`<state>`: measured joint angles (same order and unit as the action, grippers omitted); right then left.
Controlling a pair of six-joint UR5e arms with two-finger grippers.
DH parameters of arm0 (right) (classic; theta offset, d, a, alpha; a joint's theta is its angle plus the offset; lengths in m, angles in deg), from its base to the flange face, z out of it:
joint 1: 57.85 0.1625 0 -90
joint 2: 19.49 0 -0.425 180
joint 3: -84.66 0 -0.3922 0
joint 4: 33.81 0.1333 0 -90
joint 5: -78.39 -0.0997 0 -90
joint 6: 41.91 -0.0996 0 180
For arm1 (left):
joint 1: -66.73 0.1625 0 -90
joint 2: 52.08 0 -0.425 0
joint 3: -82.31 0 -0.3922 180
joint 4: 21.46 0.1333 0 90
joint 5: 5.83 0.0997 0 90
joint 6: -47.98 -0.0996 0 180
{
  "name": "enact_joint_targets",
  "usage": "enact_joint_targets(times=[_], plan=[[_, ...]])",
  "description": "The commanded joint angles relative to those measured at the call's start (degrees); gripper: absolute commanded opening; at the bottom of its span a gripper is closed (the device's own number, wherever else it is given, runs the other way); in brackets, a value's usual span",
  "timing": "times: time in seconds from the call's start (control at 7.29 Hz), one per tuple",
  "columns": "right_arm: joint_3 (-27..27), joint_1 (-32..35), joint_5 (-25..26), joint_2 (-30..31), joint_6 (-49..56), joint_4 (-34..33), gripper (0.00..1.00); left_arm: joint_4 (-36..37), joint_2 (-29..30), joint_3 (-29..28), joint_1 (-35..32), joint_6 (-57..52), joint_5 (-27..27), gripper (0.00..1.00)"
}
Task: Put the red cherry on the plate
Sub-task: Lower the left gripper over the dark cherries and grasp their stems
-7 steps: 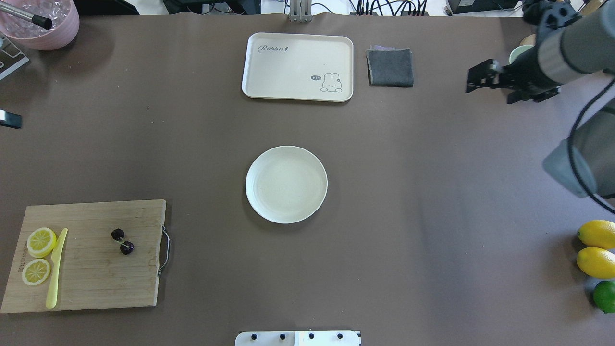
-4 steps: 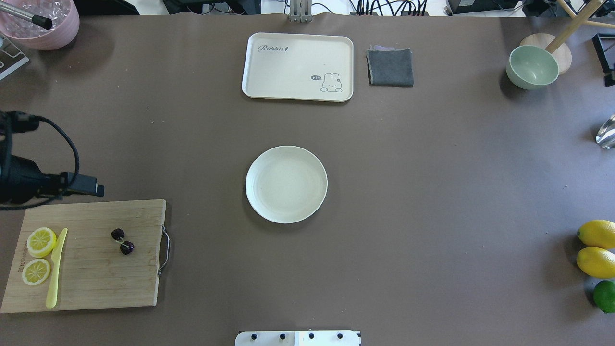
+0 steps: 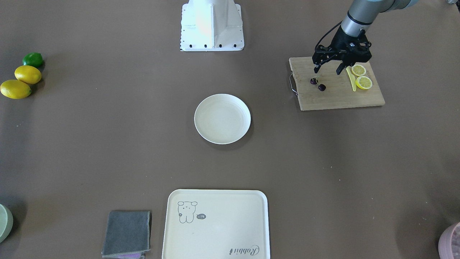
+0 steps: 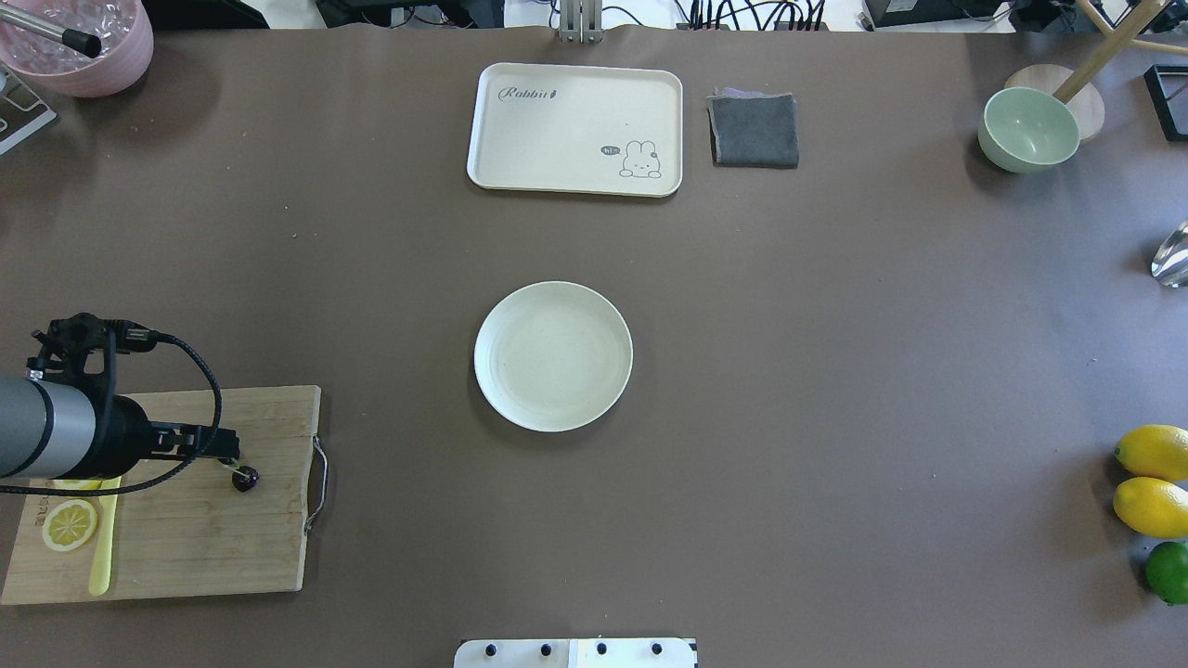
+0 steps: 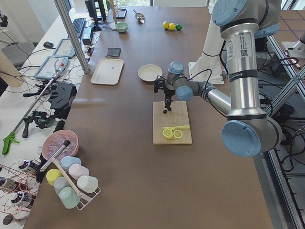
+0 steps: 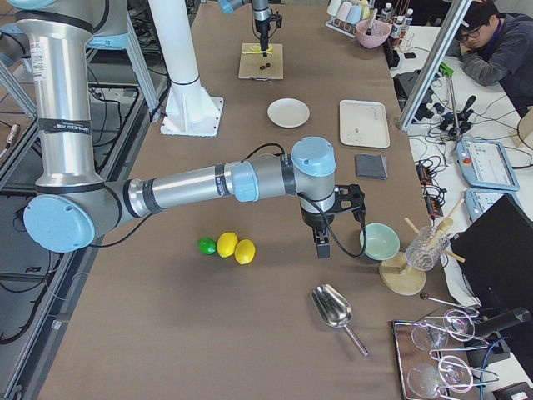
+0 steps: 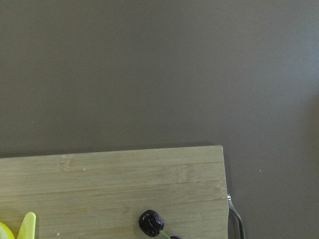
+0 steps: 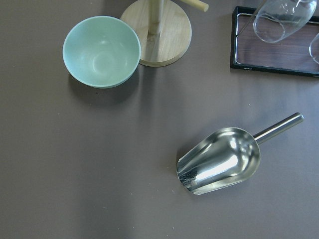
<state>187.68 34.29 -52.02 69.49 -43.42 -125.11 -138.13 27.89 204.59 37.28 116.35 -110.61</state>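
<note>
The red cherry [image 3: 318, 84], two tiny dark fruits on one stem, lies on the wooden cutting board [image 3: 341, 97]. My left gripper [image 3: 327, 71] hangs open just above the board, its fingers spread over the cherry's near end. From overhead, the left gripper [image 4: 225, 451] covers one fruit and only the other half of the cherry [image 4: 245, 479] shows. The left wrist view catches the cherry [image 7: 150, 222] at its bottom edge. The empty cream plate [image 4: 553, 356] sits mid-table, far from the board. My right gripper [image 6: 321, 239] shows only in the exterior right view; whether it is open or shut I cannot tell.
Lemon slices [image 3: 363, 82] and a yellow knife [image 4: 100, 557] share the board. A cream tray [image 4: 575, 128] and grey cloth [image 4: 754, 130] lie at the far side. Whole lemons [image 4: 1153, 478], a green bowl [image 4: 1028, 129] and a metal scoop [image 8: 219, 162] sit at the right end. A person [image 6: 500, 42] sits beyond the table.
The left arm has swung in from the table's left edge and now hangs over the board above the cherry. The right arm has withdrawn from the overhead view.
</note>
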Motion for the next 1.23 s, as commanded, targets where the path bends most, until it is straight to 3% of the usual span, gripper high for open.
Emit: enact_joint_targets(times=[0.0, 0.82, 0.96, 1.1], plan=[[-0.3, 0.5, 0.1, 0.1, 0.8, -0.1, 1.0, -2.1, 2.8, -4.7, 0.9, 0.1, 0.6, 0.56], [-0.2, 0.5, 0.2, 0.0, 0.9, -0.1, 1.0, -2.8, 3.0, -5.1, 2.5, 0.2, 0.5, 0.54], [-0.2, 0.5, 0.3, 0.0, 0.9, -0.1, 1.0, -2.8, 2.8, -5.0, 2.9, 0.2, 0.5, 0.5], [-0.2, 0.5, 0.3, 0.1, 0.8, 0.0, 1.0, -2.7, 2.7, -5.0, 3.2, 0.2, 0.5, 0.34]])
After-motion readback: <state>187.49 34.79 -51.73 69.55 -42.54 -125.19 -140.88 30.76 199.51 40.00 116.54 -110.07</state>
